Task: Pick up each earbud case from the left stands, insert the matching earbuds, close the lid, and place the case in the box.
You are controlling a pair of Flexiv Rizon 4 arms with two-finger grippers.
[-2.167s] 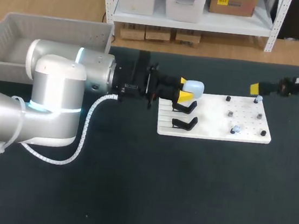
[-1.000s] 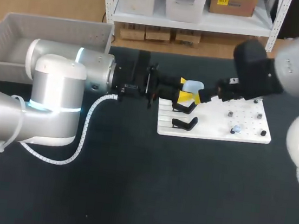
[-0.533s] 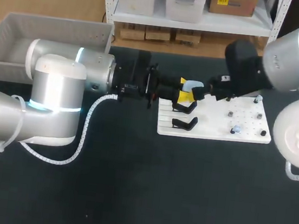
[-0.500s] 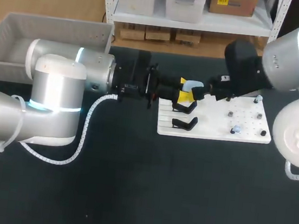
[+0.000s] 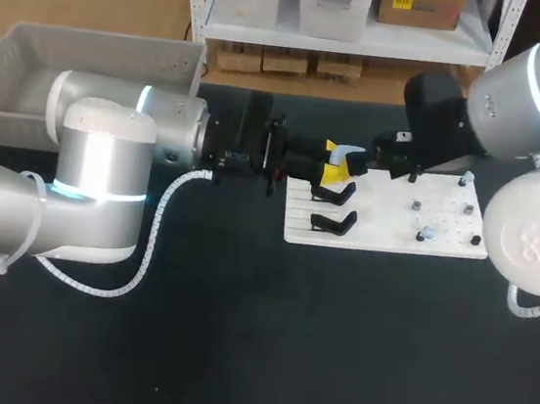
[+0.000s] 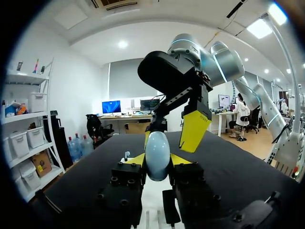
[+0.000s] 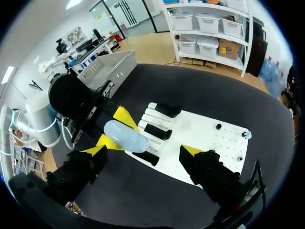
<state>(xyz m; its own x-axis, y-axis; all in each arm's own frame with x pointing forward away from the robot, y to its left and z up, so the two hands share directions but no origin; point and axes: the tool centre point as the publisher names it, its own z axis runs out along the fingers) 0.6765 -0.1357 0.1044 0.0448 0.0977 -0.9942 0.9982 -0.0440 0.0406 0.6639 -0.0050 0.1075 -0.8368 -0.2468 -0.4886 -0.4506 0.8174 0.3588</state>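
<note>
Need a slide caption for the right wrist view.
Pale blue earbud case, held by the left gripper, ahead of the open right gripper, near the white board.

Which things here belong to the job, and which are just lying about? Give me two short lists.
Job:
pale blue earbud case, held by the left gripper
right gripper, open, close to the case
black stands
earbuds on the white board
grey box

Lying about:
dark pegs on the board
black table

robotics lab, two robot arms (image 5: 106, 172), black worktable (image 5: 282, 342), white fixture board (image 5: 385, 228)
</note>
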